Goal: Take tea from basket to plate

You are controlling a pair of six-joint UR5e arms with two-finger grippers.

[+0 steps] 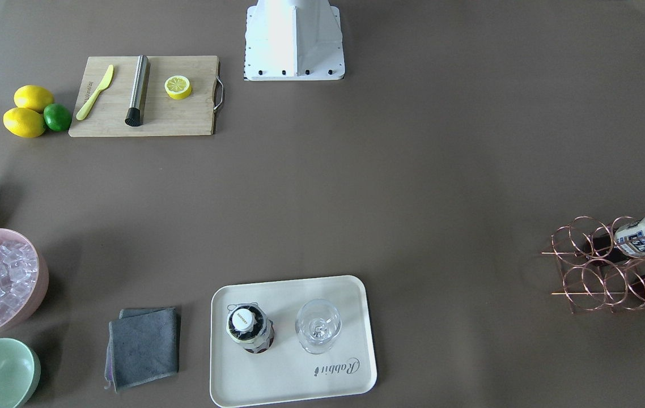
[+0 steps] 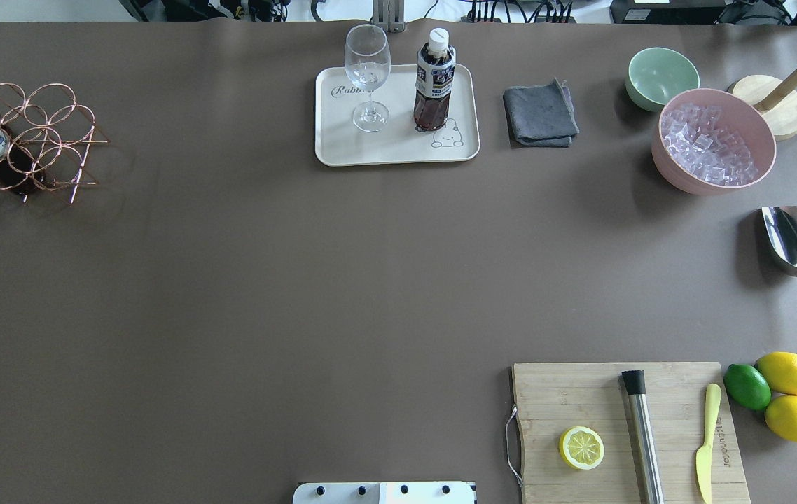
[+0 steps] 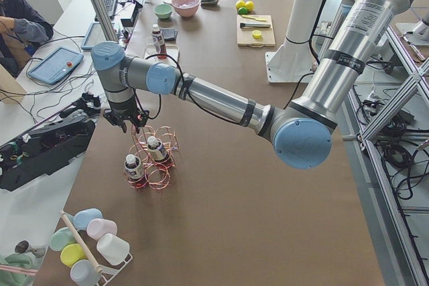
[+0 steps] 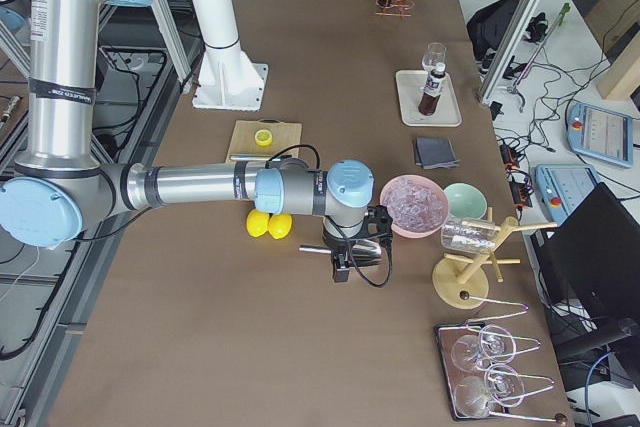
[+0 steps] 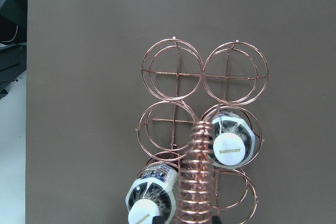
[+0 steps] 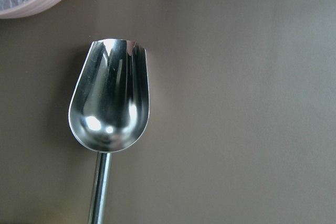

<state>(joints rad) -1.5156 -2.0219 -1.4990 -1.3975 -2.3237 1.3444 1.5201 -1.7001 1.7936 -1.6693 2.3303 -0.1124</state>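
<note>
The tea [image 2: 433,84], a dark drink bottle with a white cap, stands upright on the cream plate [image 2: 398,148] beside a wine glass [image 2: 368,77]; it also shows in the front view [image 1: 250,328]. The copper wire basket [image 2: 34,143] holds two bottles with white-and-blue labels [image 5: 228,148]. My left gripper [image 3: 129,122] hovers above the basket [image 3: 155,159]; it is partly open. My right gripper [image 4: 343,269] hangs over a steel scoop [image 6: 109,103]; it is wide open.
A grey cloth [image 2: 540,113], a green bowl [image 2: 661,77] and a pink bowl of ice [image 2: 714,143] lie right of the plate. A cutting board [image 2: 626,427] carries a lemon half, a steel rod and a yellow knife. Two lemons and a lime [image 2: 747,386] sit beside it.
</note>
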